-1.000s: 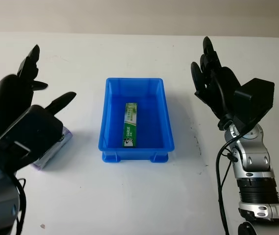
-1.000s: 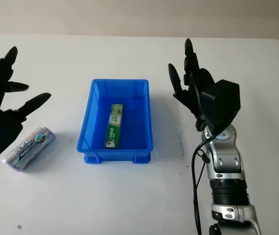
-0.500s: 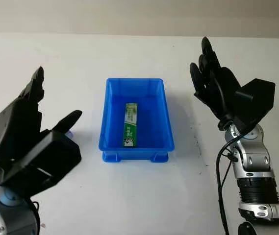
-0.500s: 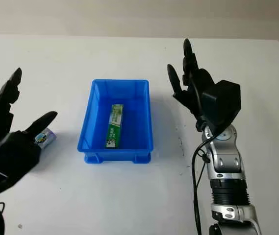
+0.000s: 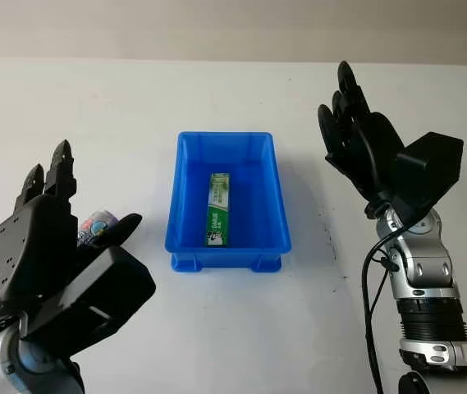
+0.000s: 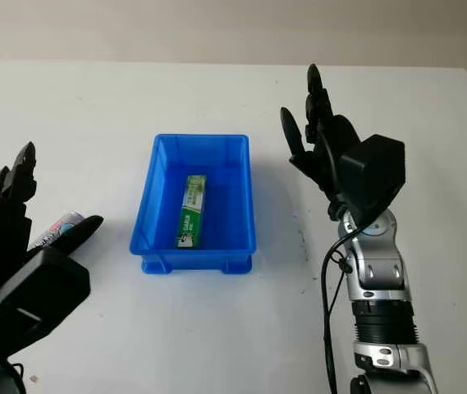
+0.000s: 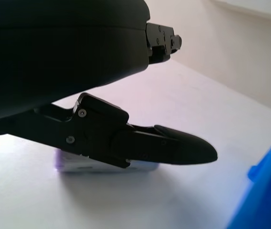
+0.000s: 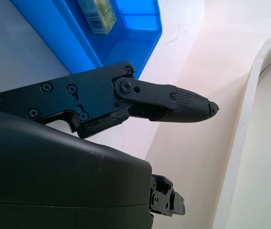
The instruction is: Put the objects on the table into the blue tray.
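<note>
right hand [image 8: 125, 143] open, blue tray [image 8: 121, 45], green box [image 8: 97, 14]

bare table [image 5: 217, 328] around blue tray [image 5: 186, 193]; box [image 5: 219, 209] inside.

A white table [image 5: 217, 328] carries a blue tray [image 5: 185, 201] and, to its left, a small lying packet [image 6: 61, 226].

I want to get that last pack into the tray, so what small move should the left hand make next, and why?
Probably lower the left hand a little further and close its fingers around the purple pack. The hand is open just above the pack, which lies on the table left of the blue tray; the green box is already inside.
</note>
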`<control>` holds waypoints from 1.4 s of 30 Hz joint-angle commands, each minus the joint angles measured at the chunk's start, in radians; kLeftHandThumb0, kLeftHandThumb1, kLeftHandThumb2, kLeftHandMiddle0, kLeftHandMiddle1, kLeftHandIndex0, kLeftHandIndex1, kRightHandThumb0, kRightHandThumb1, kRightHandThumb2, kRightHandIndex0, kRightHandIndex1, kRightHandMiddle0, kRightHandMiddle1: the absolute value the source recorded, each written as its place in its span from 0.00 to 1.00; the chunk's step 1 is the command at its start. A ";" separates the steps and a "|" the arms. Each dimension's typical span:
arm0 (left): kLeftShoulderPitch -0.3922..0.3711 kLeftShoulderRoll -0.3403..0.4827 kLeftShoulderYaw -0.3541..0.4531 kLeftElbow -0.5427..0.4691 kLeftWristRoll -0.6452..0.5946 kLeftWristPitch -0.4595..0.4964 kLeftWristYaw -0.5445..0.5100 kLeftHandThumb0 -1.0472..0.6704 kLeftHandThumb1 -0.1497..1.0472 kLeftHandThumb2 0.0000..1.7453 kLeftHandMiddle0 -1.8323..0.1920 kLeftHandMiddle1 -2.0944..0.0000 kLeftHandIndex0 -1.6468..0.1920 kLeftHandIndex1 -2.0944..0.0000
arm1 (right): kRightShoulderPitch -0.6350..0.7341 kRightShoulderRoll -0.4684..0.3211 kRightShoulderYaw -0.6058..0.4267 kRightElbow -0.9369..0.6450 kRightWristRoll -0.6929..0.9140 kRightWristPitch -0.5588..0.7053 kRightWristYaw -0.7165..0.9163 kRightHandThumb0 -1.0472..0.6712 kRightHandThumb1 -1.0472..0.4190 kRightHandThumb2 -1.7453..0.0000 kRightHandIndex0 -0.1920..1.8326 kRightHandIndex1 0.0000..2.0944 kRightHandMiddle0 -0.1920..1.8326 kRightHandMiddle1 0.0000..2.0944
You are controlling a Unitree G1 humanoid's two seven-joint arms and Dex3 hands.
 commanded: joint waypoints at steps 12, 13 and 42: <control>0.035 -0.168 0.050 0.070 0.294 -0.173 -0.142 0.15 1.00 0.14 0.96 0.98 0.94 0.98 | -0.013 -0.006 -0.008 0.013 0.011 -0.034 0.007 0.23 0.00 0.68 0.00 0.00 0.00 0.00; 0.035 -0.179 0.055 0.074 0.297 -0.184 -0.144 0.15 1.00 0.14 0.96 0.98 0.94 0.98 | -0.014 -0.007 -0.006 0.012 0.006 -0.032 0.003 0.23 0.00 0.68 0.00 0.00 0.00 0.00; -0.049 -0.184 0.158 0.361 0.305 -0.268 -0.076 0.27 1.00 0.11 0.92 0.00 0.79 0.86 | -0.010 -0.009 -0.034 0.003 0.056 -0.055 0.033 0.22 0.00 0.69 0.00 0.00 0.00 0.00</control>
